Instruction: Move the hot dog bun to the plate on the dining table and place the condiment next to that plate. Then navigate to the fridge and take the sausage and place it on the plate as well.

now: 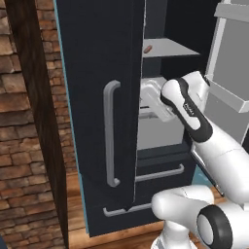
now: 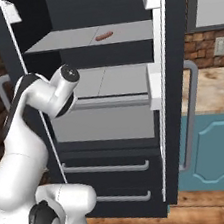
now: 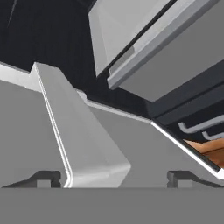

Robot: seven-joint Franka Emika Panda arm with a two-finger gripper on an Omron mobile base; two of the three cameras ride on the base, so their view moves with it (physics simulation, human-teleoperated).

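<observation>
With the black fridge point(image 2: 108, 109) standing open, the sausage point(image 2: 104, 36) lies on an upper pale shelf point(image 2: 73, 38), door bins point(image 3: 83, 144) crowd the released, wide-spread gripper point(image 3: 113, 177), beside brick wall point(image 1: 24, 146).

The fridge point(image 1: 99, 58) has a smooth, matt black shell, with long handles point(image 1: 111, 133) of dull grey metal and pale grey shelves point(image 2: 91, 36) that look like flat, matt plastic. The sausage point(image 2: 104, 36) is smooth and reddish-brown. On the left a wall point(image 1: 22, 146) of rough brick; the floor point(image 2: 209, 211) is polished wood
</observation>
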